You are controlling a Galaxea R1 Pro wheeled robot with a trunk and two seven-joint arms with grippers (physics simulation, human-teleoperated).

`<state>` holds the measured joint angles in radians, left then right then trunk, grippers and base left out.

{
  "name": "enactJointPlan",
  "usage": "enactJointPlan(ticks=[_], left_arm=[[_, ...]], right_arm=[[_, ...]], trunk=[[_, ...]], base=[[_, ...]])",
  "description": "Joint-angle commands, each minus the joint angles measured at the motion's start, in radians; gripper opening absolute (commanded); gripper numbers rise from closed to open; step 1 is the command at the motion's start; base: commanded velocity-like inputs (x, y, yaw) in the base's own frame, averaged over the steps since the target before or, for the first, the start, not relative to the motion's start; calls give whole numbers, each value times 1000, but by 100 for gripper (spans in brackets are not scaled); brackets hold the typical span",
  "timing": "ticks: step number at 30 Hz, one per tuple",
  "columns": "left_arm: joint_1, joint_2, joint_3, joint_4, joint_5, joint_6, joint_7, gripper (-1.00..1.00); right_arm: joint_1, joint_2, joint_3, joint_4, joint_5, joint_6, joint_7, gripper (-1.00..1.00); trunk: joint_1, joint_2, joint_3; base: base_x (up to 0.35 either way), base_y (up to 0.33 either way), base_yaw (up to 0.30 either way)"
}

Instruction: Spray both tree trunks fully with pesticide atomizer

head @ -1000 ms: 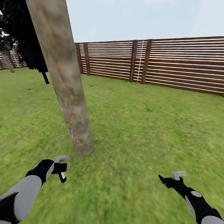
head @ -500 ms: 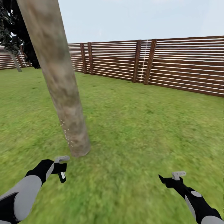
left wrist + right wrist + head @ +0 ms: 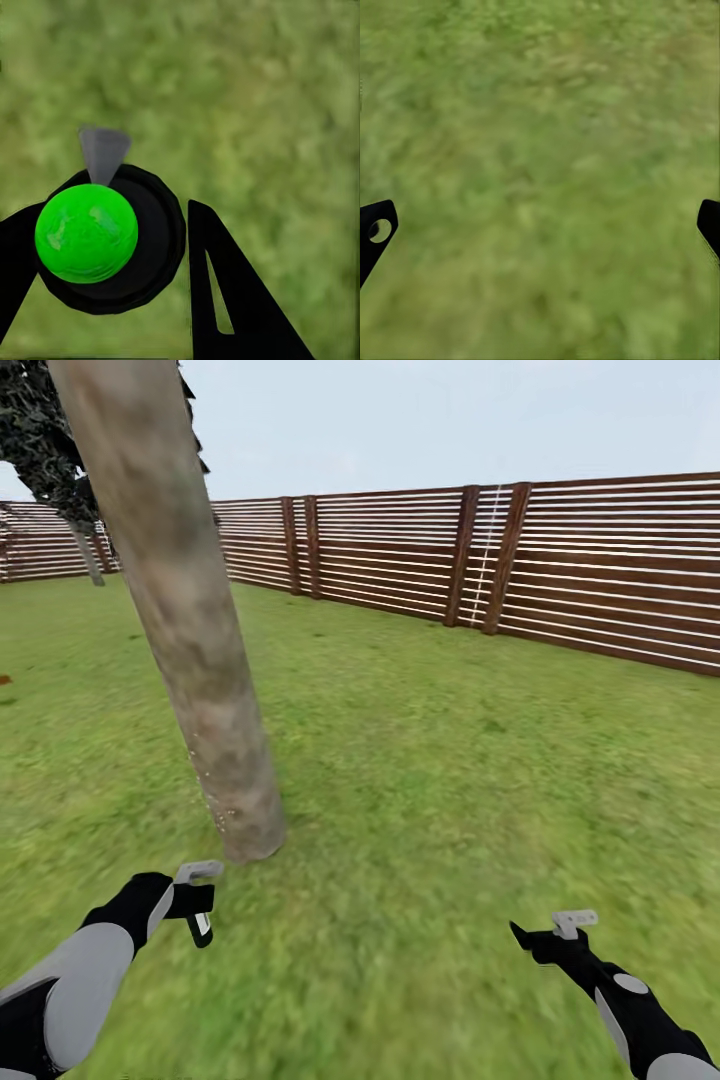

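Note:
A thick mottled grey-tan tree trunk rises from the grass just ahead of my left arm, with fine white specks near its base. My left gripper hangs low in front of that base, shut on the pesticide atomizer, a small dark bottle. In the left wrist view the atomizer sits between the black fingers, showing a round black body, a bright green cap and a grey nozzle. My right gripper is open over bare grass, its fingertips far apart. A second tree stands far left.
Green lawn stretches all around. A brown slatted wooden fence runs along the back and right, some way off. A small dark spot lies on the grass at the far left edge.
The whole view has swung left, so the far tree and fence sit further right in the picture. Both arms keep their pose.

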<state>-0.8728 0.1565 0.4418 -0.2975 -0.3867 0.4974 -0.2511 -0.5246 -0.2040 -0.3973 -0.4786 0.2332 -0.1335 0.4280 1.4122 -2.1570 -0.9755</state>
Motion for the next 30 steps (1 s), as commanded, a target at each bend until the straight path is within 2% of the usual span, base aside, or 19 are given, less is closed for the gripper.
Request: enactJointPlan(ticks=[1, 7, 10, 12, 19, 22, 23, 25, 26, 30], left_arm=[[0, 0, 0, 0, 0, 0, 1, -100], [0, -5, 1, -4, 3, 0, 1, -100], [-1, 11, 3, -11, 1, 1, 1, -100], [-1, 8, -1, -12, 0, 2, 1, -100], [-2, 9, -11, -14, -5, 18, 0, -100], [-6, 16, -15, -15, -7, 72, -2, -100], [-12, 20, -14, -33, -7, 121, -3, -100], [-12, 24, -15, -144, -3, 213, -8, -100], [-13, 25, -15, -183, -2, 236, -10, -100], [-40, 26, -14, -253, -1, 341, -14, -100]], right_arm=[[0, 0, 0, 0, 0, 0, 0, 100], [0, 0, 0, 0, 0, 0, 0, 100], [0, 0, 0, 1, 0, 0, 0, 100], [0, 0, -1, 0, 0, 0, 0, 100], [0, 0, -2, -2, 0, 0, 0, 100], [0, 0, -1, -1, 0, 0, 0, 100], [0, 0, 0, -1, 0, 0, 0, 100], [0, 0, 0, -1, 0, 0, 0, 100], [0, 0, 0, -1, 0, 0, 0, 100], [0, 0, -1, -1, 0, 0, 0, 100]], trunk=[[0, 0, 0], [0, 0, -3], [0, 0, -4], [0, 0, -4], [0, 0, -5], [0, 0, -5], [0, 0, -5], [0, 0, -5], [0, 0, -5], [0, 0, -5]], base=[[83, -298, 265], [110, -299, 266], [179, -298, 266], [187, -297, 241], [159, -223, 47], [16, -13, -178], [-150, -2, -135], [-286, -1, -39], [-318, 0, -12], [-76, 0, -2]])
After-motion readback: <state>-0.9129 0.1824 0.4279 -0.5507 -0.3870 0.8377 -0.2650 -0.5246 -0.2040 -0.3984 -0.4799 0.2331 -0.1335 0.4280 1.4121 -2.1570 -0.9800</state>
